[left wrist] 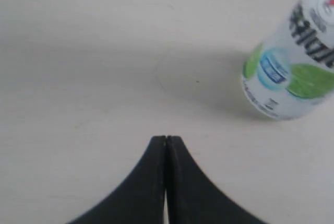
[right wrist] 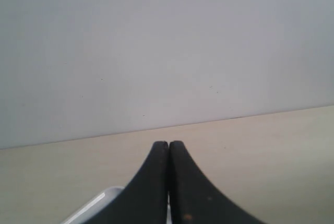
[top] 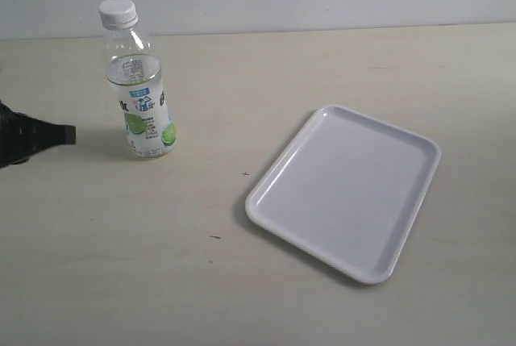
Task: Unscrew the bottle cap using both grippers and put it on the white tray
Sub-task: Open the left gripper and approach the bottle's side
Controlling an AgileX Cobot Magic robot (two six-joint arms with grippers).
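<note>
White tray point(top: 347, 193), toward right edge of table point(top: 121, 281); bottle point(top: 143, 104), upright near far-left corner; bottle cap point(top: 118, 12), on its neck. My left claw point(left wrist: 166, 139), jaws pressed together, at left edge near bottle; my right claw point(right wrist: 168, 143), likewise closed. Risk: closed jaws nudging the bottle could topple it

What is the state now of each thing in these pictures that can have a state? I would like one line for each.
bottle: upright on the table, closed, not held.
bottle cap: on the bottle neck, not touched.
white tray: flat on the table, empty.
left gripper: shut, holds nothing.
right gripper: shut, holds nothing.
</note>
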